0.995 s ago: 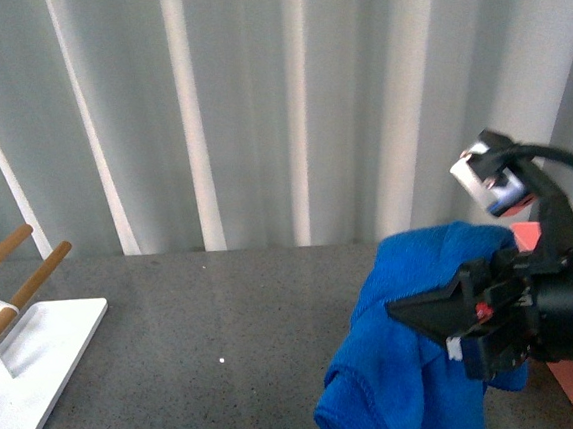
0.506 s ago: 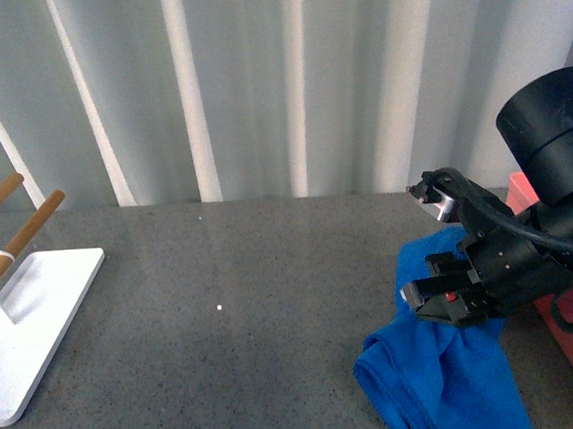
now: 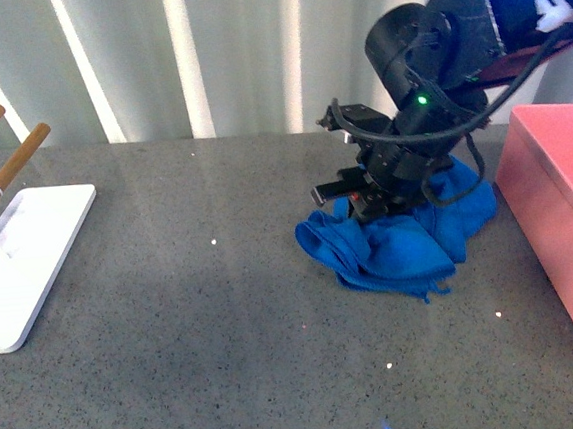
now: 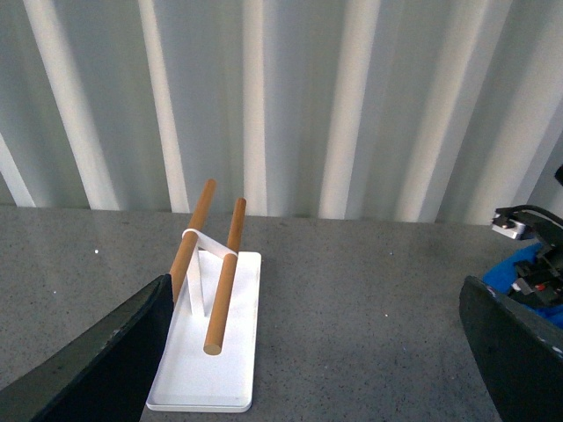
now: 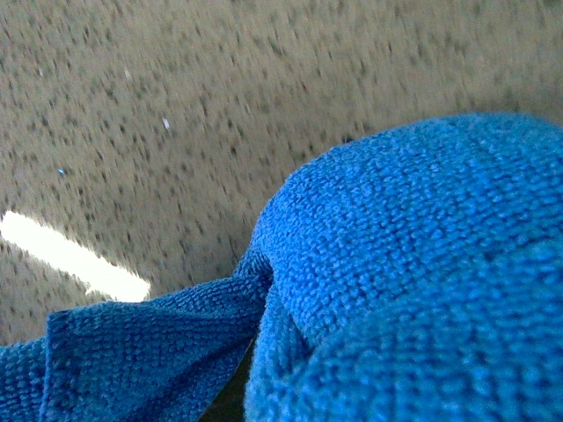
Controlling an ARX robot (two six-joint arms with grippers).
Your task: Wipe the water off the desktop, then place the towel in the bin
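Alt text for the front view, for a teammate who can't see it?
The right arm's tool rests on the crumpled blue towel on the grey speckled desktop. The pink bin stands at right, a white rack with wooden rods at far left.

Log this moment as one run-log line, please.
right gripper: shut on towel | towel: on desktop, outside bin | left gripper: open, empty
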